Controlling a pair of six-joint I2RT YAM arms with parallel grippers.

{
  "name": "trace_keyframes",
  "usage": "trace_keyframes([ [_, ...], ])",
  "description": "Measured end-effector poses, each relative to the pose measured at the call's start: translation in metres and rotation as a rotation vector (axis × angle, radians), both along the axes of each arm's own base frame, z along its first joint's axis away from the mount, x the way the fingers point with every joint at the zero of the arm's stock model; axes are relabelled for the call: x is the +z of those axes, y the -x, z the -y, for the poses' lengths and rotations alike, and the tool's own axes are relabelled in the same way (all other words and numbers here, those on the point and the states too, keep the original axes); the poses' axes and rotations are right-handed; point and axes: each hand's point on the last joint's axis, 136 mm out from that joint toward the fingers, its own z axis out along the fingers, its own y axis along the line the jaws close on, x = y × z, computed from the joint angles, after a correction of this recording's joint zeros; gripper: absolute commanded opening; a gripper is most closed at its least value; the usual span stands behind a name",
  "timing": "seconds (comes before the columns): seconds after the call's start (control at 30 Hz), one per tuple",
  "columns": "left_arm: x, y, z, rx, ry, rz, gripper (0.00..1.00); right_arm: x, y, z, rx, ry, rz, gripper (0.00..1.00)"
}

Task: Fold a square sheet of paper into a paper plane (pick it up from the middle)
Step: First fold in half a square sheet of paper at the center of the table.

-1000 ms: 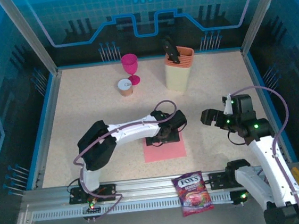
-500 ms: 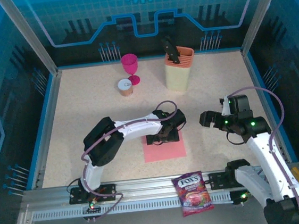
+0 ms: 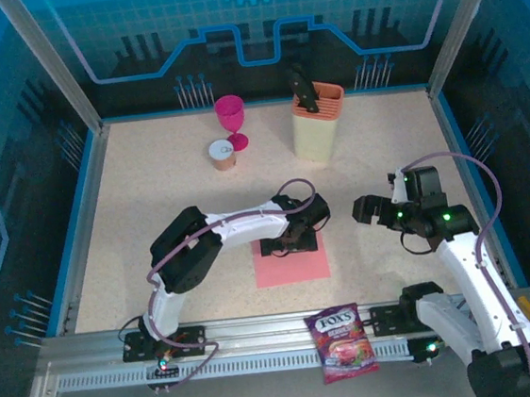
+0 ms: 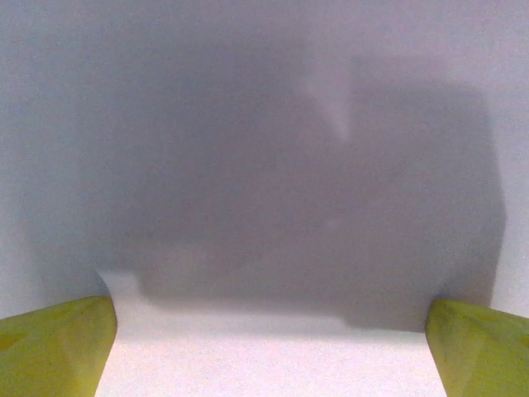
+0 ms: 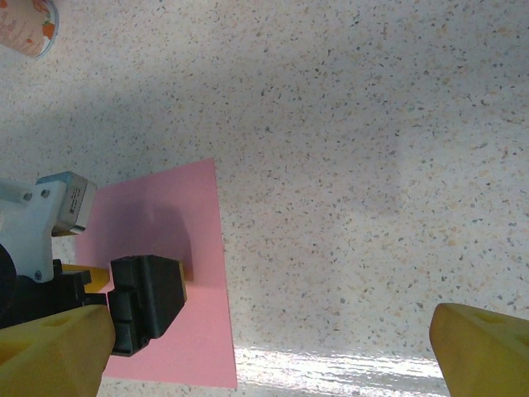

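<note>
The left gripper (image 3: 289, 246) had its fingers (image 4: 58, 343) wide apart with nothing between them, low over the middle of the sheet (image 3: 291, 266). Its wrist view was blurred, the fingers were cut off by the frame, and contact with the sheet could not be determined. The right gripper (image 3: 369, 209) was likewise spread and empty, over bare table (image 3: 151, 201) right of the sheet. The sheet lay flat and unfolded, its far edge partly hidden.
</note>
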Motion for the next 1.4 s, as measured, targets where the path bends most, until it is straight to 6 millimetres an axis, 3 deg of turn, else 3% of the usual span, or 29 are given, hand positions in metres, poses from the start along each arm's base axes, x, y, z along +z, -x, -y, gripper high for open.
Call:
trace_keyframes([
  [0.2, 0.000, 0.000, 0.001, -0.004, 0.002, 0.002, 0.88, 0.000, 0.000, 0.000, 0.000, 0.000, -0.001, 0.99],
  [0.43, -0.001, -0.001, 0.001, -0.012, 0.006, 0.007, 0.72, -0.001, 0.000, 0.000, -0.001, 0.001, -0.006, 0.99],
  [0.67, -0.001, -0.002, 0.001, -0.025, 0.004, 0.011, 0.70, -0.002, -0.001, 0.001, -0.002, 0.004, -0.008, 0.99],
  [0.83, 0.003, -0.003, 0.001, -0.035, 0.007, 0.020, 0.56, -0.003, -0.001, 0.001, -0.002, 0.004, -0.013, 0.99],
  [0.97, 0.022, -0.008, 0.005, -0.052, 0.047, 0.055, 0.50, -0.003, -0.001, 0.001, -0.002, 0.005, -0.013, 0.99],
  [1.4, 0.119, -0.029, 0.035, -0.093, 0.389, 0.277, 0.42, -0.008, -0.005, 0.000, -0.002, 0.006, -0.037, 0.99],
])
